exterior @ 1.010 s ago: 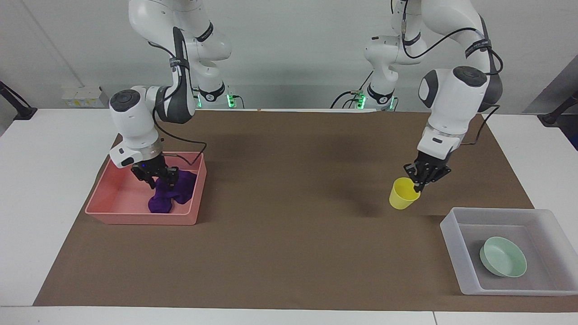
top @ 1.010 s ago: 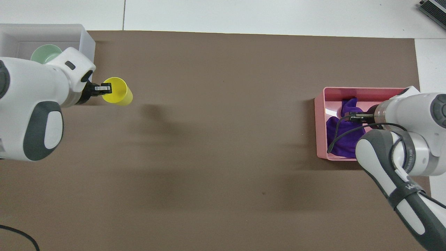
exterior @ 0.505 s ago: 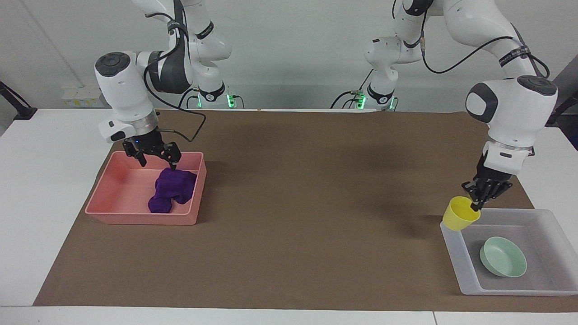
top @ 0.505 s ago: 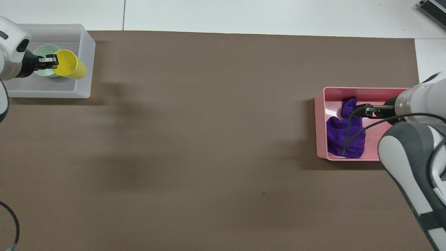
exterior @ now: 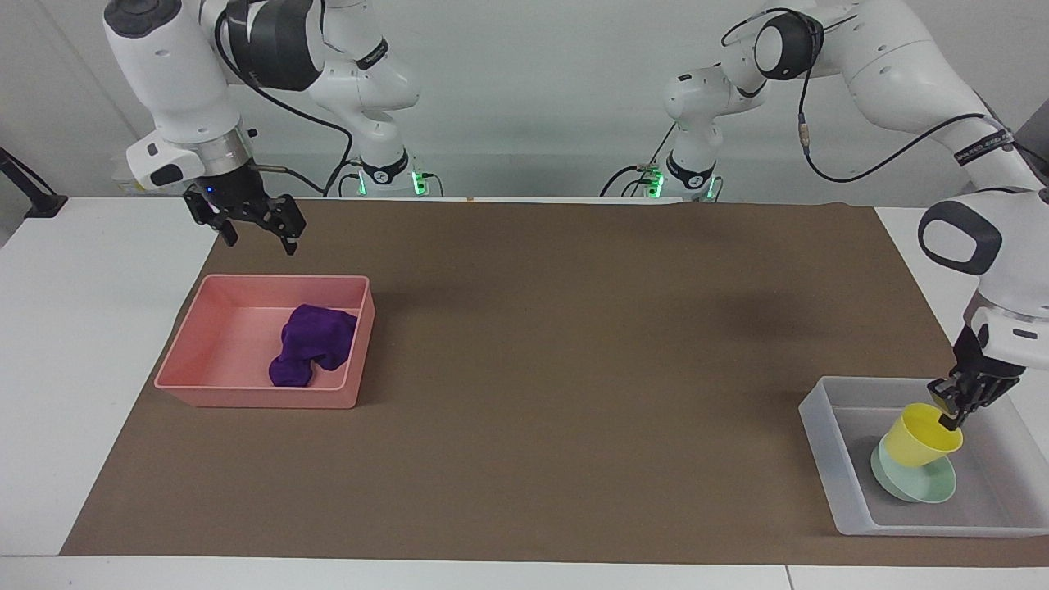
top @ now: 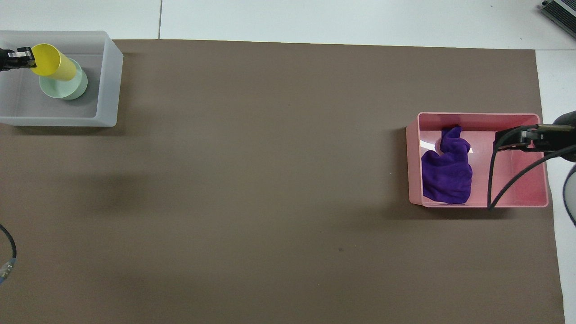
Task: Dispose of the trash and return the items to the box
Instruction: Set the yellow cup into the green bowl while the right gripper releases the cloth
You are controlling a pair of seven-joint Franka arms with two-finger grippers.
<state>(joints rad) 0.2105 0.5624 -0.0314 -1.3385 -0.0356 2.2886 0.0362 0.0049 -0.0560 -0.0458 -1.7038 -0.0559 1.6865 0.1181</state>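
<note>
One light, stiff cup, rim pinched by the left fingers, tilts over the bowl; right fingers released.

From above, both arms are mostly out of the shot. The left gripper only pokes in at the edge, and the right gripper is cut off at the wrist.

The yellow cup covers part of the green bowl, so I can't tell if it's touching the bowl.

The clear tray is clipped by the facing shot's edge, and the right gripper's cable hides a strip of the pink bin.
</note>
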